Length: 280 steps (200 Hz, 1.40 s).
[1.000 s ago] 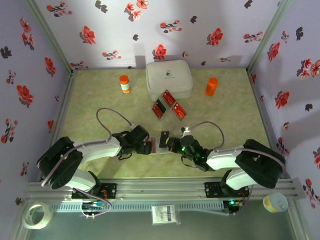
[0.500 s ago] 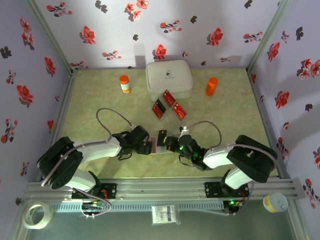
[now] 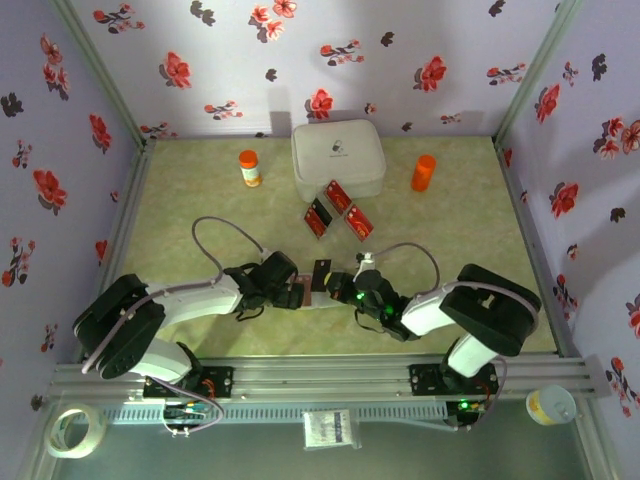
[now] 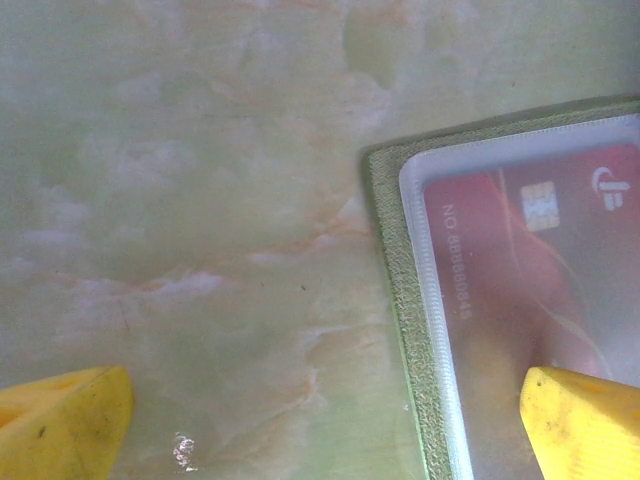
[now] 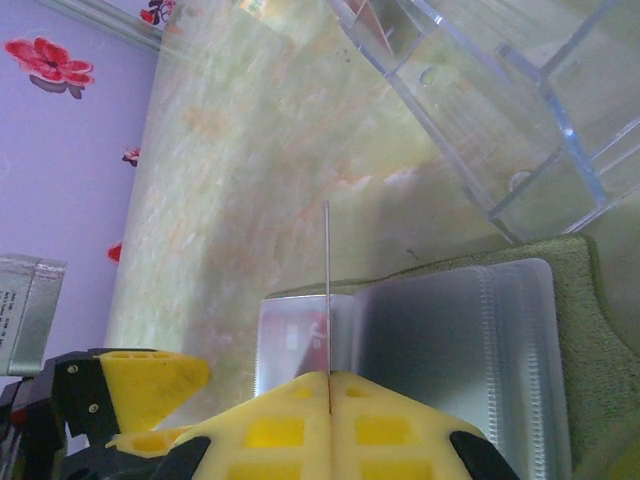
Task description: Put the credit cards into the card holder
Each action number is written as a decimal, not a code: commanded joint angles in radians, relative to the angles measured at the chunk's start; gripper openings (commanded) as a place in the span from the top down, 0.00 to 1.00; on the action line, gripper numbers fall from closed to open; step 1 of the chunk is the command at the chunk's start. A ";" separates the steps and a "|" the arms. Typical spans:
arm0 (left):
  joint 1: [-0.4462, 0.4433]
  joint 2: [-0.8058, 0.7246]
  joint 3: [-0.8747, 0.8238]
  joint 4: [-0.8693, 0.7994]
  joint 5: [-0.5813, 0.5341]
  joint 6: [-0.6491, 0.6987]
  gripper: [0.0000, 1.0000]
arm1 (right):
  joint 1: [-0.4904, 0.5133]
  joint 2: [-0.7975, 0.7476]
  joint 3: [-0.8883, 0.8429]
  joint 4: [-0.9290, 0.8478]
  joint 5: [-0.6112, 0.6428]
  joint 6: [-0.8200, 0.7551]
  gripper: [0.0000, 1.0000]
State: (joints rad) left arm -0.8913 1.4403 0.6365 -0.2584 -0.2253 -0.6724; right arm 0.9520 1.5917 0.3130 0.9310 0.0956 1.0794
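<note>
The right jaws are pressed together on a dark card (image 5: 328,290). It juts out from between the yellow fingertips (image 5: 270,430) and shows edge-on as a thin line in the right wrist view. The left jaws stand wide apart. One yellow fingertip (image 4: 578,425) lies over the card holder's clear sleeve and the other (image 4: 62,425) over bare tabletop (image 4: 200,200). Whether the first presses on the sleeve I cannot tell.

The card holder (image 3: 305,293) lies open and flat on the tabletop, near the front edge and between the two arms. Its olive-green rim (image 4: 395,300) frames pale see-through sleeves (image 5: 450,330) that face up. A red card (image 4: 520,260) with a chip sits inside one sleeve. The held card hangs over the open holder, roughly in line with the seam between two sleeves; I cannot tell whether it touches.

Farther back, three more cards (image 3: 337,196) lie close together, each tilted, just in front of a white rounded case (image 3: 338,158). An orange bottle with a white label (image 3: 249,167) stands left of the case, and a plain orange one (image 3: 423,172) stands right of it.
</note>
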 commanded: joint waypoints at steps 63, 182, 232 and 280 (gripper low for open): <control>-0.004 0.004 -0.036 -0.066 -0.012 -0.012 0.00 | 0.008 0.072 -0.024 0.125 -0.023 0.048 1.00; -0.004 0.002 -0.017 -0.077 -0.016 -0.002 0.00 | 0.009 -0.059 0.053 -0.360 -0.087 0.013 1.00; -0.004 0.000 -0.018 -0.078 -0.017 -0.004 0.00 | 0.010 -0.056 0.090 -0.455 -0.115 -0.003 1.00; -0.004 0.000 -0.017 -0.080 -0.016 -0.004 0.00 | 0.009 -0.067 0.086 -0.477 -0.118 0.006 1.00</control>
State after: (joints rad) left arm -0.8913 1.4391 0.6365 -0.2592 -0.2256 -0.6724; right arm 0.9520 1.5330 0.4011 0.5617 -0.0051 1.1034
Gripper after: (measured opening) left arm 0.998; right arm 0.057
